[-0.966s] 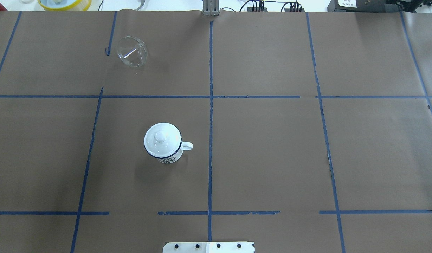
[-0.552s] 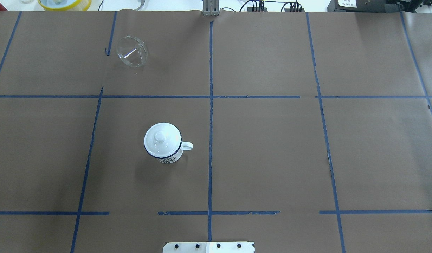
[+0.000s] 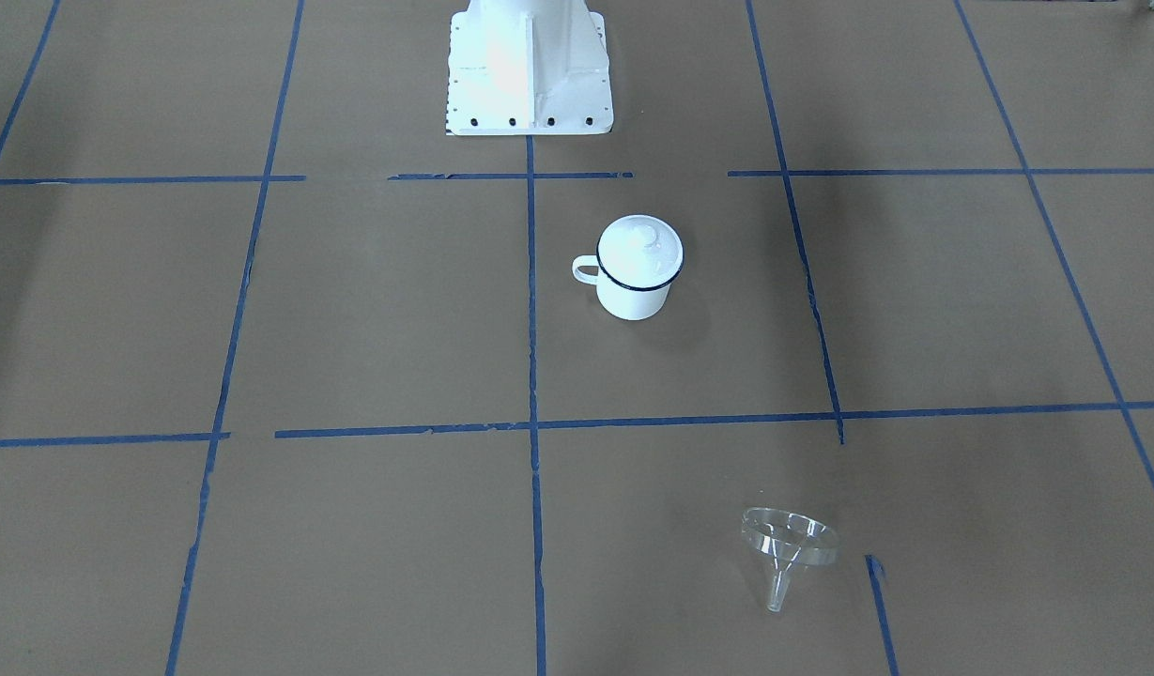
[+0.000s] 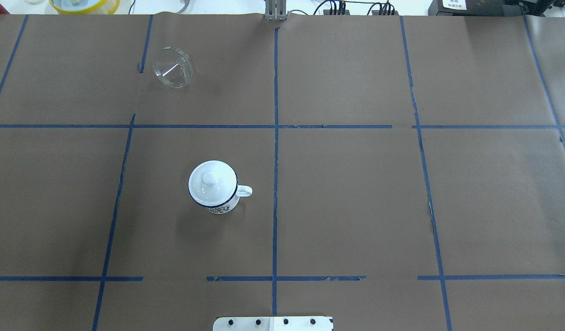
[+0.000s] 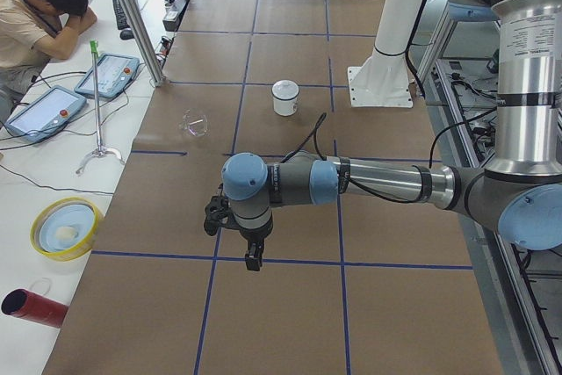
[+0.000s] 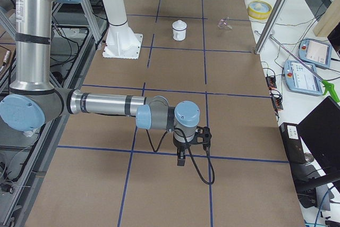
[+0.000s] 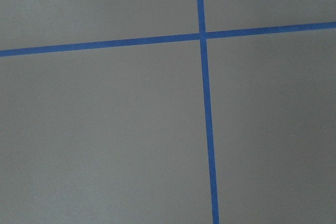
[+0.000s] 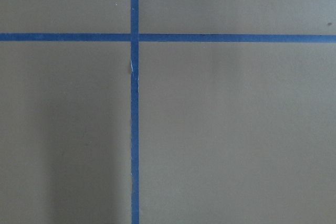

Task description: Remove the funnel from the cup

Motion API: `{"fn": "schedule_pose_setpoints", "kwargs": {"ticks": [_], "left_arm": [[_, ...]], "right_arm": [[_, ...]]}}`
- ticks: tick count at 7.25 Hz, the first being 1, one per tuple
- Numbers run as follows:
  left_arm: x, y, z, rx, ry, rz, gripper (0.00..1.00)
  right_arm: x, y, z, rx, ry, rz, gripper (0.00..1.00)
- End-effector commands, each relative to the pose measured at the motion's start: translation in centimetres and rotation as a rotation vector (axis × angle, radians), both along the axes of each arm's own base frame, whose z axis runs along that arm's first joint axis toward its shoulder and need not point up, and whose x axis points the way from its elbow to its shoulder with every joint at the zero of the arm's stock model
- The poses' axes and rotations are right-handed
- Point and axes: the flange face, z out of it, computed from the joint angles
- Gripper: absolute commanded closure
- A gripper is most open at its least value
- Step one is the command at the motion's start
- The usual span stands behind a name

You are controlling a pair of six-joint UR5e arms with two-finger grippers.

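Observation:
The clear funnel lies on its side on the brown table paper, far left, apart from the cup; it also shows in the front view. The white cup with a dark blue rim stands upright left of centre, handle to the right, with a white knobbed lid on it. The left gripper hangs over the table's left end, far from both. The right gripper hangs over the right end. I cannot tell whether either is open or shut.
The white robot base stands at the near edge. Blue tape lines grid the paper. Off the table's far edge are a yellow bowl, a red cylinder, two teach pendants and a seated person.

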Motion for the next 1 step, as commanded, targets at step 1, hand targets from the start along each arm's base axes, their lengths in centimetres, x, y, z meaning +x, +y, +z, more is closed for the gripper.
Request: {"fn": "schedule_pose_setpoints", "kwargs": {"ticks": [1], "left_arm": [[0.01,0.11,-0.04,0.001,0.000,0.000,0.00]], "right_arm": [[0.00,0.00,0.00,0.000,0.000,0.000,0.00]]}}
